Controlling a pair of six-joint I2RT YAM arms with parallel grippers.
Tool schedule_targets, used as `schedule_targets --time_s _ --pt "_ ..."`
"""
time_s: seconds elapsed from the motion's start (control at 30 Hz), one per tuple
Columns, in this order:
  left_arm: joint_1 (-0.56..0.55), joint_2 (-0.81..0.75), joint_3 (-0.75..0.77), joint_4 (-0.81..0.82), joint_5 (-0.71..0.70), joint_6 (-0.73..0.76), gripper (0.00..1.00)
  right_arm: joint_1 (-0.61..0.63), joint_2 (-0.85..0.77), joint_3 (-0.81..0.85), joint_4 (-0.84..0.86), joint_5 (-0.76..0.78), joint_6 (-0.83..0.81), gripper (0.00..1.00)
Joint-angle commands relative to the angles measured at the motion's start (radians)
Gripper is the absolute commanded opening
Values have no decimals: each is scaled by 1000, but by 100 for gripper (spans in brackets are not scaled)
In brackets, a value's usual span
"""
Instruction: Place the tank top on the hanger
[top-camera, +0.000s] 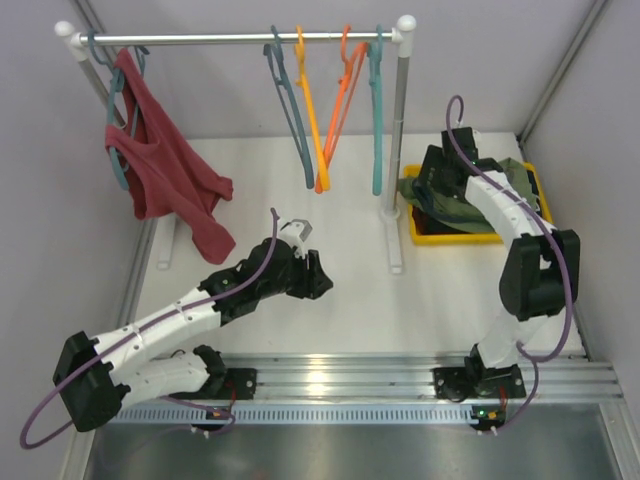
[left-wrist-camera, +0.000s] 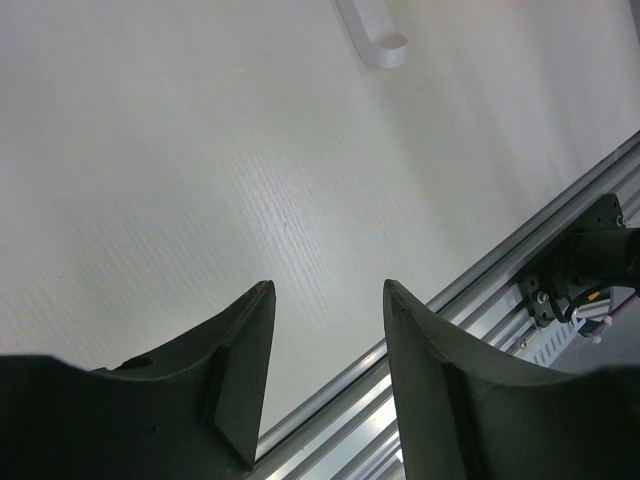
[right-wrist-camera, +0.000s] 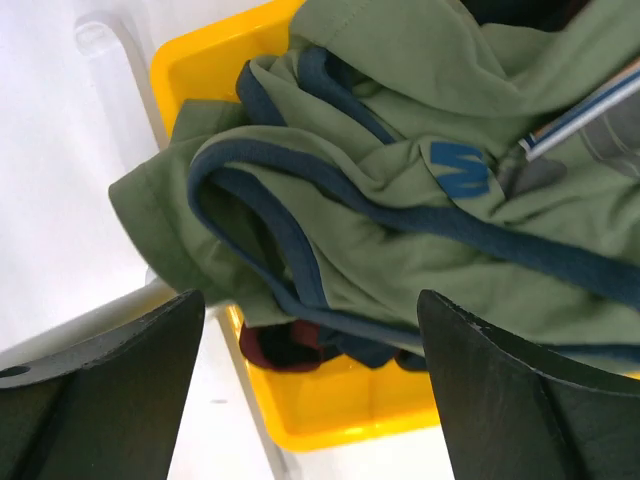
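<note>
- The tank top (right-wrist-camera: 400, 60) lies crumpled in a yellow bin (top-camera: 445, 238) at the right side of the desk (top-camera: 350, 320), olive cloth with dark blue trim in loops and folds.
- Part of it spills over the bin's left rim onto the desk. A small blue print shows on one fold.
- Under it, by the bin's near wall, a bit of dark red and navy cloth (right-wrist-camera: 285, 345) peeks out.
- The right claw (right-wrist-camera: 310, 300) hangs just above the tank top, fingers spread wide with nothing pinched. I cannot tell whether the tips touch the cloth.
- The hanger (top-camera: 290, 120), blue-grey, hangs by its hook from the rail (top-camera: 220, 38) of a white rack at the back of the desk, well apart from the bin.
- Just right of it on the rail hang a yellow hanger (top-camera: 308, 120), an orange hanger (top-camera: 345, 90) and a teal hanger (top-camera: 377, 120), the last one close to the rack's right post (top-camera: 398, 150).
- At the rail's left end a red top (top-camera: 165, 170) droops from another teal hanger (top-camera: 120, 170), one side slipped low.
- The left claw (left-wrist-camera: 325, 290) is over bare desk in front of the rack, nearer the left side, fingers spread and holding nothing. Its wrist view shows white desk, the foot of the rack and the metal rail at the near edge.
</note>
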Motion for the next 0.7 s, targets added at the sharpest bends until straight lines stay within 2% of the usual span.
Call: schedule_targets --time_s 0.0,0.5,0.67 --pt "-4 -5 38 -2 21 11 52 -2 53 86 55 14 -54 87" --pt "-4 -5 33 -28 16 4 52 84 179 152 48 78 -60 85" --pt "-4 -10 33 -34 11 4 52 84 225 169 46 86 -56 80"
